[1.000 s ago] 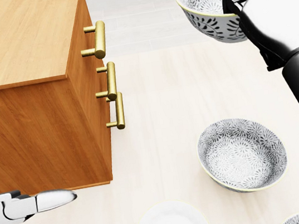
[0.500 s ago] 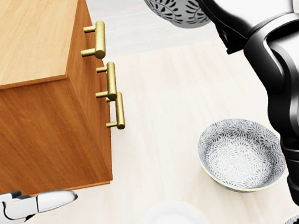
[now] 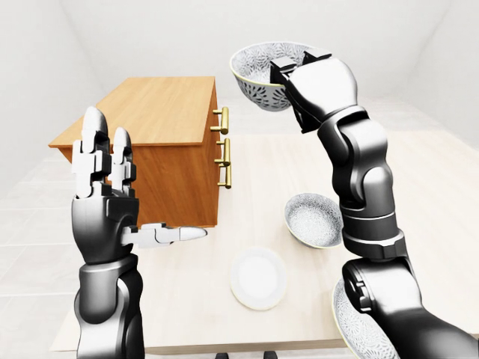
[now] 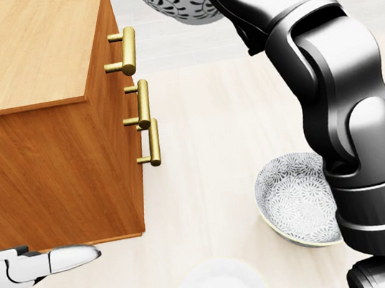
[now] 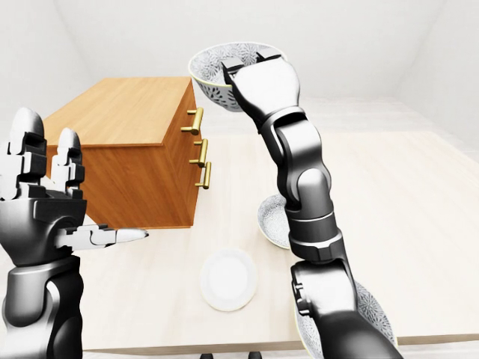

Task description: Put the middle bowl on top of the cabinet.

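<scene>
Your right hand (image 3: 318, 86) was clamped on the bowl (image 3: 258, 78), fingers hooked over the rim and into the hollow, palm against the outer wall. That grip suited a thin-walled dish, since it let you carry it mouth-up without tipping. The bowl hung in the air, higher than the top of the cabinet (image 3: 161, 112) and, in the left-eye view, just to the right of the face that bears the brass handles (image 3: 223, 153). It touched nothing, and it was not yet over the wooden top. I judge you kept it that high so its foot would pass the cabinet's edge rather than knock against it, and what remained was to carry it leftward over the top and set it down. Your left hand (image 3: 105, 202) stood empty at the lower left, fingers apart and upright, thumb pointing right. It was close before the cabinet's near side in the eye views, though I could not tell whether it touched the wood. Held so, it kept out of the bowl's way. On the table (image 3: 419, 187) lay a second bowl (image 3: 313, 221), a white plate (image 3: 258, 278) below it, and a third bowl (image 5: 374, 314) half hidden behind your right arm, all well apart from the cabinet.
</scene>
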